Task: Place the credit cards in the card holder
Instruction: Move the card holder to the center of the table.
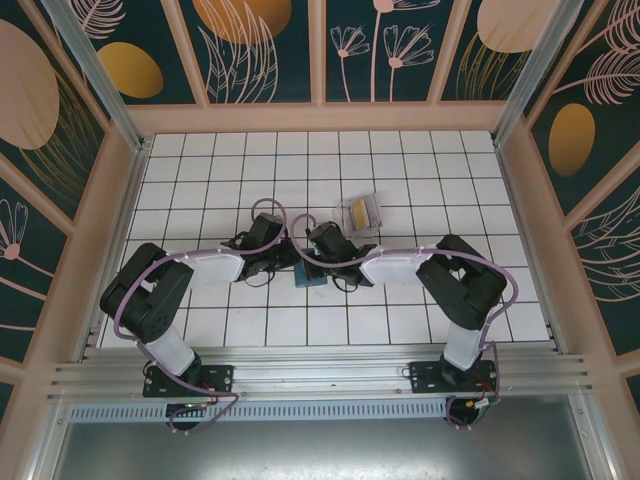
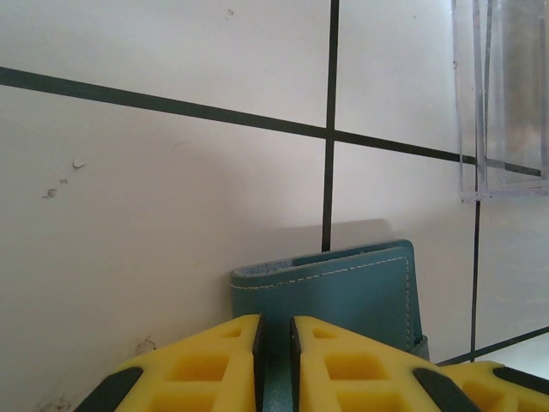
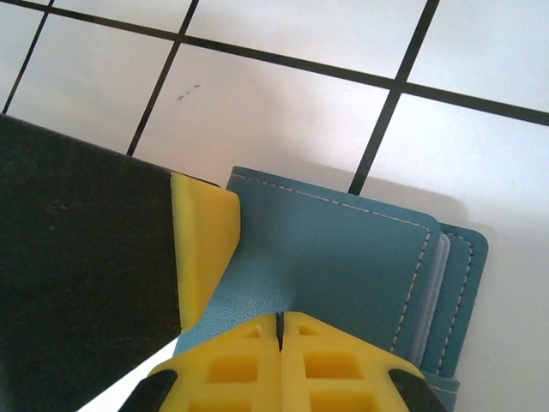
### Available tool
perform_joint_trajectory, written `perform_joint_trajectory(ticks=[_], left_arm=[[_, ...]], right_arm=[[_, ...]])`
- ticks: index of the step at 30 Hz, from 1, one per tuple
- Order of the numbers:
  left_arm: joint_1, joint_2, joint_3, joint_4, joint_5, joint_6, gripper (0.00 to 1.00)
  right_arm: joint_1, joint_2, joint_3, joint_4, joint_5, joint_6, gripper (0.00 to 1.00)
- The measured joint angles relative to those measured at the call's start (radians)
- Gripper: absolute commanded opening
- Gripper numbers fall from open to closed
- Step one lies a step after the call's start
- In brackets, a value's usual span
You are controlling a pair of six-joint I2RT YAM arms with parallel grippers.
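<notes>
Tile-topped table (image 1: 430, 180) inside floral walls (image 1: 270, 50); left tool (image 2: 274, 333) and right tool (image 3: 281, 319) each pinch the card holder (image 3: 343, 249).

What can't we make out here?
Count: cards in the clear box, too small in top view; left wrist frame edge cuts the box.
Pockets of the card holder: right wrist view, folded cover hides them.
Top view: left gripper and right gripper cover most of it.

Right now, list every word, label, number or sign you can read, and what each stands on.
None legible.
The card holder bears only stitching, no brand mark.
The yellow card in the clear box is too small to read.
</notes>
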State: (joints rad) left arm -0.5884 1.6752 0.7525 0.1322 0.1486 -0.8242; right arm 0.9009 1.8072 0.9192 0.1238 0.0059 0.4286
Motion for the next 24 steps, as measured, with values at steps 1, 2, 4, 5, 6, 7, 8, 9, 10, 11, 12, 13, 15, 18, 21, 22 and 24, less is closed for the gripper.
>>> perform_joint_trajectory(ticks=[1,2,4,5,6,7,8,9,10,11,12,13,15,18,21,22,24], left_arm=[[0.0,0.0,0.0,0.0,0.0,0.0,0.19],[0.0,0.0,0.0,0.0,-0.001,0.0,0.19],[0.0,0.0,-0.002,0.003,-0.002,0.0,0.19],[0.0,-0.001,-0.004,0.005,-0.003,-0.001,0.19],[-0.001,-0.003,-0.007,0.008,-0.003,-0.001,0.19],[-0.001,-0.005,-0.011,0.012,-0.004,-0.004,0.19],[-0.001,-0.006,-0.013,0.014,-0.006,-0.005,0.19],[-0.001,-0.008,-0.016,0.015,-0.007,-0.006,0.19],[-0.001,-0.01,-0.019,0.016,-0.007,-0.008,0.19],[-0.001,-0.013,-0.022,0.016,-0.008,-0.008,0.2],[-0.001,-0.018,-0.026,0.014,-0.008,-0.008,0.22],[-0.002,-0.022,-0.029,0.01,-0.011,-0.009,0.27],[-0.004,-0.029,-0.029,-0.006,-0.022,-0.01,0.35],[-0.006,-0.064,-0.029,-0.052,-0.054,-0.011,0.46],[-0.005,-0.136,-0.02,-0.119,-0.104,-0.012,0.51],[-0.002,-0.165,-0.015,-0.139,-0.119,-0.013,0.53],[0.014,-0.236,-0.006,-0.175,-0.153,-0.01,0.55]], right_arm=[[0.008,-0.001,-0.006,0.006,0.019,0.0,0.0],[0.016,-0.001,-0.011,0.013,0.035,0.001,0.0],[0.029,-0.002,-0.027,0.035,0.068,0.006,0.0],[0.034,-0.004,-0.035,0.047,0.079,0.009,0.0],[0.039,-0.005,-0.044,0.061,0.091,0.014,0.0],[0.043,-0.006,-0.053,0.078,0.103,0.019,0.0],[0.047,-0.006,-0.061,0.091,0.111,0.022,0.0],[0.05,-0.007,-0.07,0.108,0.12,0.025,0.0],[0.051,-0.009,-0.077,0.119,0.124,0.027,0.0],[0.051,-0.011,-0.08,0.126,0.124,0.028,0.0],[0.051,-0.012,-0.079,0.126,0.124,0.031,0.01],[0.051,-0.012,-0.074,0.124,0.124,0.031,0.01],[0.048,-0.01,-0.05,0.089,0.123,0.029,0.01],[0.031,0.012,0.014,0.013,0.108,0.021,0.02],[-0.005,0.064,0.096,-0.025,0.087,0.01,0.02],[-0.019,0.08,0.12,-0.03,0.08,0.003,0.02],[-0.05,0.116,0.17,-0.041,0.07,-0.008,0.02]])
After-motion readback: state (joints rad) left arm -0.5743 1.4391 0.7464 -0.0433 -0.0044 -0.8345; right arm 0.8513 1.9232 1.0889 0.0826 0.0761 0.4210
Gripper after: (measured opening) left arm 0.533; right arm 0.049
